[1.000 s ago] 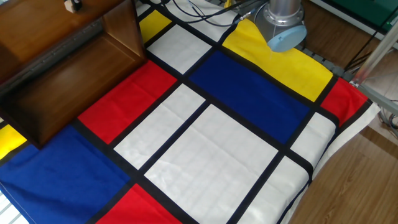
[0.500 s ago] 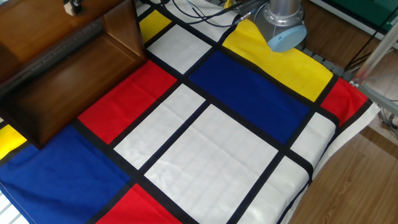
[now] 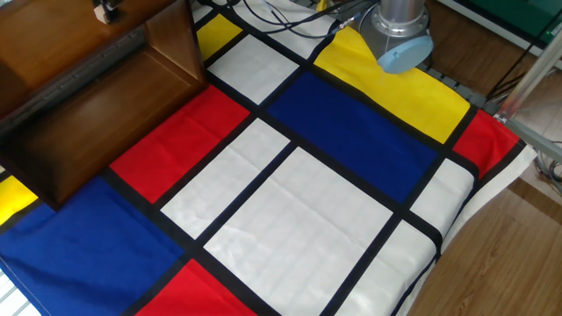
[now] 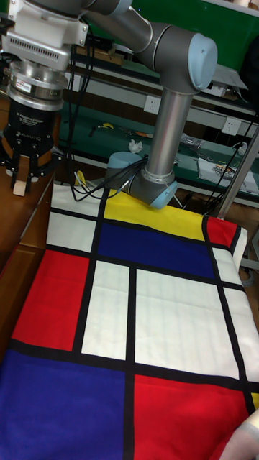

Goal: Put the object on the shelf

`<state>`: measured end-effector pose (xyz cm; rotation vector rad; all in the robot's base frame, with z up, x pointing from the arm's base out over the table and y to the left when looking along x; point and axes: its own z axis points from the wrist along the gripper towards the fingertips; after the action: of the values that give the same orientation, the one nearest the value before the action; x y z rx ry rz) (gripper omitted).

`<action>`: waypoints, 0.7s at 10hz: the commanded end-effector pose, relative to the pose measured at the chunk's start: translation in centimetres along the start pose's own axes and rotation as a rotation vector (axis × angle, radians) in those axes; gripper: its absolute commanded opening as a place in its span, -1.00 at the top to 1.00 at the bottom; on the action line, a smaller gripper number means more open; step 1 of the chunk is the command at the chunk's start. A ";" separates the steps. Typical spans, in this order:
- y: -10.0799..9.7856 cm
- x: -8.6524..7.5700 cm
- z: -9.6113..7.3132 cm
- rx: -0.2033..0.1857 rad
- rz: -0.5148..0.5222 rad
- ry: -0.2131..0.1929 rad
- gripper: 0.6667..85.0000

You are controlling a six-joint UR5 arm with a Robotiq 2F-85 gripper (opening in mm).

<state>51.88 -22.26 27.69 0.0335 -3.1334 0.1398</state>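
The object [image 3: 100, 14] is a tiny pale tan cube, held at the tips of my gripper [image 3: 104, 11] at the top left edge of the fixed view. It is just over the top board of the dark brown shelf [image 3: 79, 96]. In the tall fixed view the gripper [image 4: 21, 184] points straight down with the object [image 4: 19, 189] pinched at its lower end. The shelf [image 4: 13, 244] runs along the left edge below it. Whether the cube touches the board is hard to tell.
A cloth [image 3: 290, 202] of red, blue, yellow and white panels covers the table. The arm's base [image 3: 399, 35] stands at the back with cables [image 3: 272, 16] beside it. The cloth's right edge [image 3: 457, 228] drops to a wooden floor, by a metal post [image 3: 536, 70].
The gripper and the cube have shifted slightly down and to the right over the shelf's top board. Nothing else has moved.
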 end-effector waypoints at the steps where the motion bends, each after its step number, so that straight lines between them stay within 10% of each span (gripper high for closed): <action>1: 0.6 -0.3 -0.1 -0.024 0.042 -0.013 0.99; 7: 0.1 -1.8 0.6 -0.010 0.019 -0.016 0.99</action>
<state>52.56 -22.09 27.51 -0.0147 -3.1494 0.1275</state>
